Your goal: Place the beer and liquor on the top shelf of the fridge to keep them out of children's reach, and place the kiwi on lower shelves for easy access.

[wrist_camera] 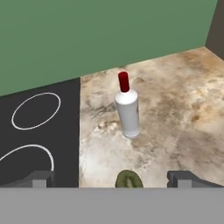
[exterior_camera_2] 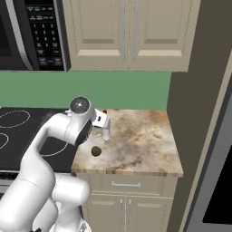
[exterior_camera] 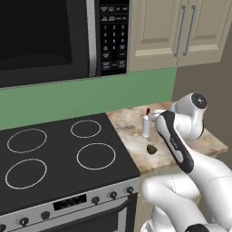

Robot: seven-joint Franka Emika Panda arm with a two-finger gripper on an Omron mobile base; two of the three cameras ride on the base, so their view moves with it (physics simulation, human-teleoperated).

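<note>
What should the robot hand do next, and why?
Probably dip straight down toward the kiwi. The gripper is open and holds nothing, and the kiwi lies on the counter between its fingertips, nearer than the upright liquor.

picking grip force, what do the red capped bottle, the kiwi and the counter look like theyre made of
Liquor: pale, smooth, likely frosted glass or plastic, judging by its soft sheen; red cap looks like plastic.
Kiwi: dull olive-brown skin, matte, no shine.
Counter: mottled beige-brown veining, looks like polished stone, possibly laminate.
</note>
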